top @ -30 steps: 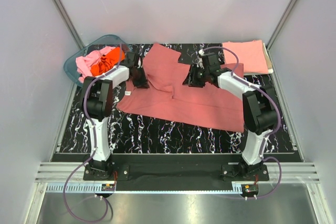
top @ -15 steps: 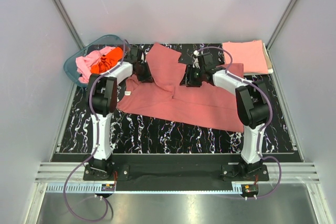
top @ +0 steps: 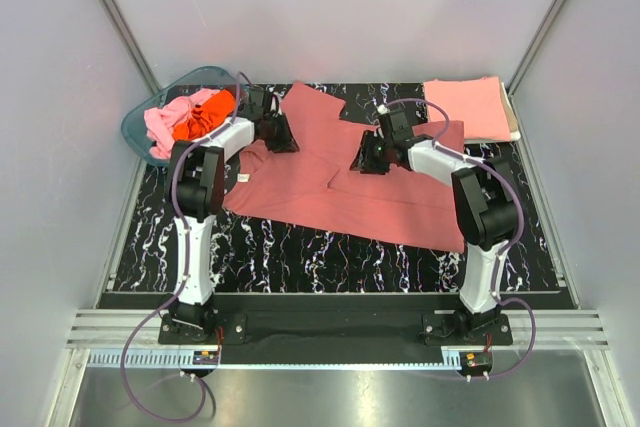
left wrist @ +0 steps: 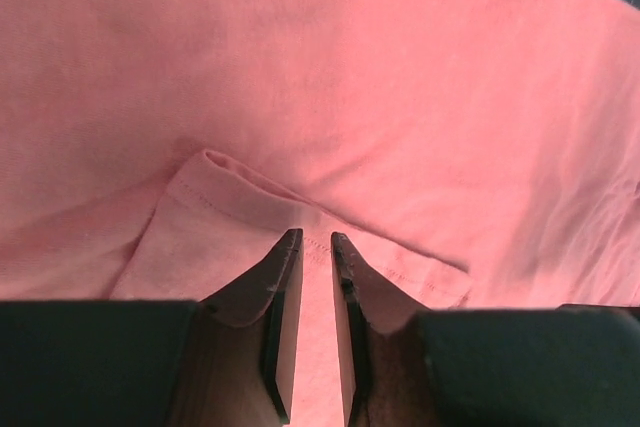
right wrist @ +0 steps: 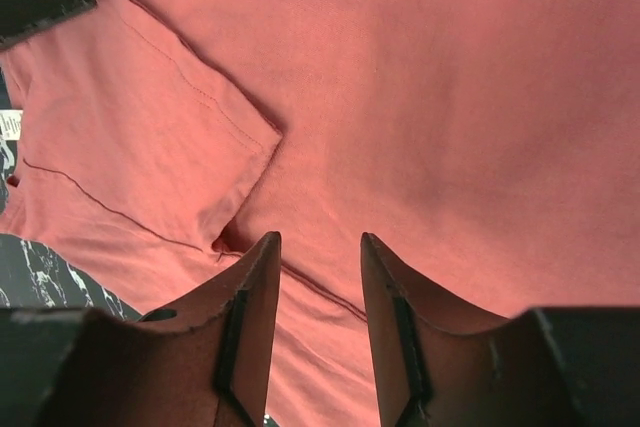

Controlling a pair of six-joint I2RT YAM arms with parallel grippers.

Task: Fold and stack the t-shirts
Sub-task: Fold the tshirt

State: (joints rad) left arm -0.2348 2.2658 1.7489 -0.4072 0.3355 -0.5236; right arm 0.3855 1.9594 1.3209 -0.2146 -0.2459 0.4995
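Fingers of both arms work low over the brick-red t-shirt (top: 340, 187), which is spread on the desk (top: 300, 247).
The left fingers (top: 278, 133) stand narrow, just above a sleeve hem at the shirt's far left part. The right fingers (top: 371, 155) stand moderately apart just above the cloth near the shirt's middle, with nothing between them. A white neck label (top: 242, 178) shows at the shirt's left edge. A folded salmon-pink t-shirt (top: 468, 107) lies at the desk's far right corner. A pink t-shirt (top: 163, 127) and an orange t-shirt (top: 205, 112) lie bunched in the teal tub (top: 135, 127) at far left.
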